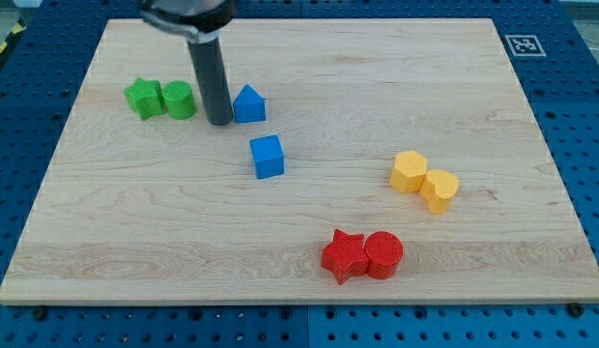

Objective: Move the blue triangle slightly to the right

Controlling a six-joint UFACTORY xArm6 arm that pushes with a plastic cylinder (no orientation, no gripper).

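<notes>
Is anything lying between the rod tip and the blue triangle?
Nothing: in the camera view my tip sits just at the view's left of the blue triangle, no block between.

— Where is my tip [220, 122]?
— On the wooden board [309, 261], toward its top-left corner, just left of the blue triangle [248, 103] and right of the green cylinder [179, 100] and green star [143, 98].

— Other blocks?
— A blue cube [268, 157] mid-board; two yellow blocks [424, 180] touching near the right edge; a red star [344, 256] against a red cylinder [384, 255] near the bottom edge.
</notes>
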